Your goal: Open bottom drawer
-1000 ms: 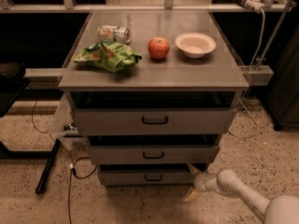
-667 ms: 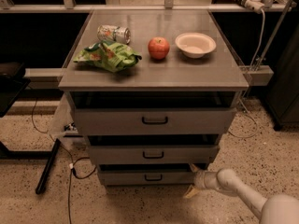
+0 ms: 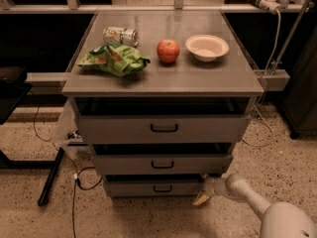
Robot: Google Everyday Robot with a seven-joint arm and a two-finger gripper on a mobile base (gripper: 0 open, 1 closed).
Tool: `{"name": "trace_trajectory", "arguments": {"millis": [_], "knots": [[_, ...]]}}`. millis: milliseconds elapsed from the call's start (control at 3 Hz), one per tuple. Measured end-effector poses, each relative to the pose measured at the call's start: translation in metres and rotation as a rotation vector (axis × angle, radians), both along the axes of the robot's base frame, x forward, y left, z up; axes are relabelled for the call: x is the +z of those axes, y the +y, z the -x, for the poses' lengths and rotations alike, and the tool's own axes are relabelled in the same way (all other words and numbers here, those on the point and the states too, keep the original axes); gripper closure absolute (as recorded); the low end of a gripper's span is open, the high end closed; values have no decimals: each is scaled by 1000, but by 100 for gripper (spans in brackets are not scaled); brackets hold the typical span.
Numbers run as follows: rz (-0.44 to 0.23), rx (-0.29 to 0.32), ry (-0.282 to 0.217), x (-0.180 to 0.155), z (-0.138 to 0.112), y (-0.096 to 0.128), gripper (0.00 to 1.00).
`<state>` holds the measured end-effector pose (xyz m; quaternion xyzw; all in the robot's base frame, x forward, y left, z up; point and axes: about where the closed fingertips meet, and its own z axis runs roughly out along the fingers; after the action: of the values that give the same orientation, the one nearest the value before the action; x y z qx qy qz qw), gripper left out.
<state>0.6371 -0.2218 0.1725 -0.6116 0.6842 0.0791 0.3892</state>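
The bottom drawer [image 3: 153, 187] is the narrowest grey front, lowest in the cabinet, with a small black bar handle [image 3: 162, 188] at its centre. It stands slightly pulled out, with a dark gap above it. My gripper [image 3: 204, 191] sits at the drawer's right end, near the floor, at the tip of my white arm [image 3: 247, 195] coming in from the lower right. It is beside the drawer front's right edge, well right of the handle.
The middle drawer [image 3: 162, 163] and top drawer [image 3: 163, 128] sit above it. On the cabinet top lie a green chip bag [image 3: 113, 59], a can [image 3: 120, 35], a red apple [image 3: 168, 50] and a white bowl [image 3: 207, 47]. Cables [image 3: 74, 182] and a black bar [image 3: 51, 176] lie on the floor left.
My arm and gripper have shifted slightly left, closer against the bottom drawer's right end. The drawers look unchanged.
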Motion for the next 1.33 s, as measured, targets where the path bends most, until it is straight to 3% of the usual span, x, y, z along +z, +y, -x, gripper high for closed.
{"name": "trace_trajectory", "arguments": {"millis": [333, 1000, 1333], "knots": [[-1, -6, 12, -9, -16, -3, 0], [2, -12, 4, -7, -21, -7, 42], [10, 14, -23, 10, -20, 6, 65]]}}
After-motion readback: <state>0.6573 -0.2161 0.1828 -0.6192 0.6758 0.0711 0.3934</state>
